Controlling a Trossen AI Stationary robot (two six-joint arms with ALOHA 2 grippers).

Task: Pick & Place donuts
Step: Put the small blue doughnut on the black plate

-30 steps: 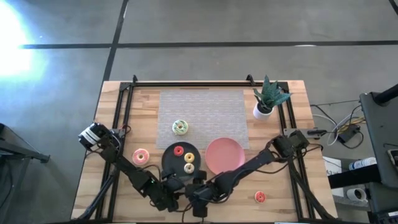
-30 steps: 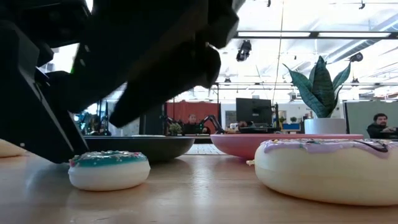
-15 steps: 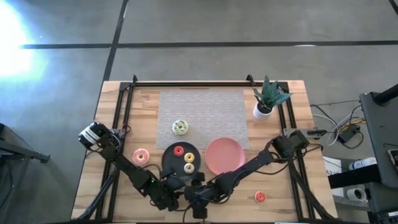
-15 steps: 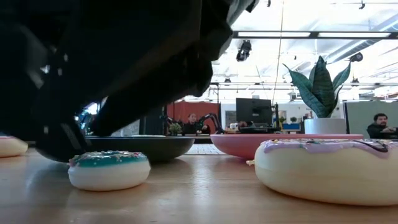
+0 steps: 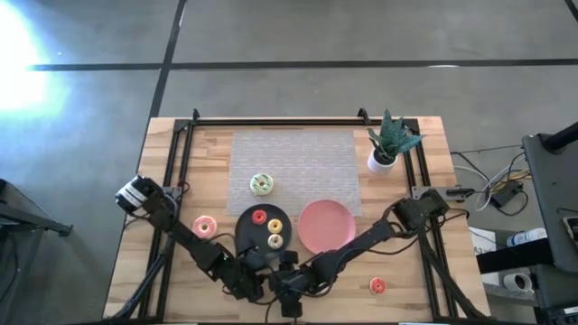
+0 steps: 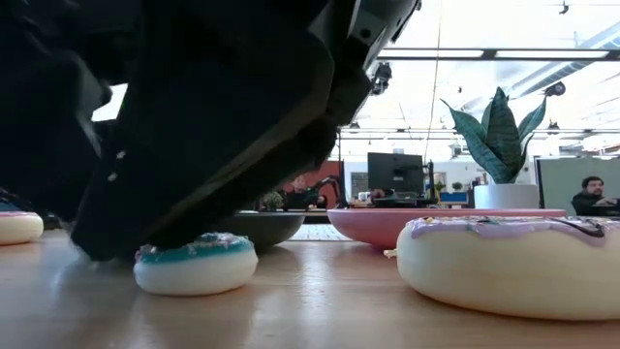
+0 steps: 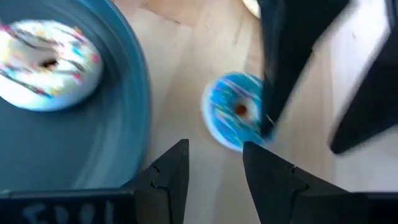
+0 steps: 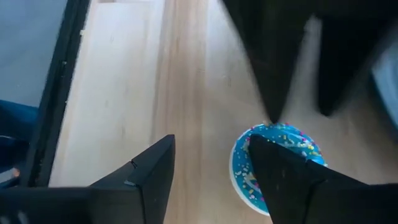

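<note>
- Both dark arms reached to the near edge of the light wooden table [image 5: 172, 153], their ends meeting just in front of the round black plate [image 5: 248, 228].
- A small blue-frosted donut with sprinkles [image 6: 196, 264] lay flat on the wood between the two arm ends; it also showed in the left wrist view [image 7: 235, 111] and the right wrist view [image 8: 273, 163].
- The left gripper [image 7: 216, 163] hovered just beside that donut with its jaws parted and nothing between them.
- The right gripper [image 8: 211, 162] had its jaws apart too, one finger [image 8: 283, 174] over the donut's edge; whether it touched the frosting could not be told.
- In the left wrist view the tip of the other arm's finger stood at the donut's rim.
- On the black plate sat a red donut [image 5: 260, 218] and two yellowish donuts [image 5: 275, 229], close together.
- A round pink plate [image 5: 325, 225] lay just beside the black one.
- A pink donut [image 5: 204, 227], a pale green donut [image 5: 262, 184] and a red-orange donut [image 5: 378, 286] lay well apart on the table.
- A large pale donut with purple frosting [image 6: 513, 262] sat close to the low camera.
- A potted green plant [image 5: 390, 143] stood at the far right corner.
</note>
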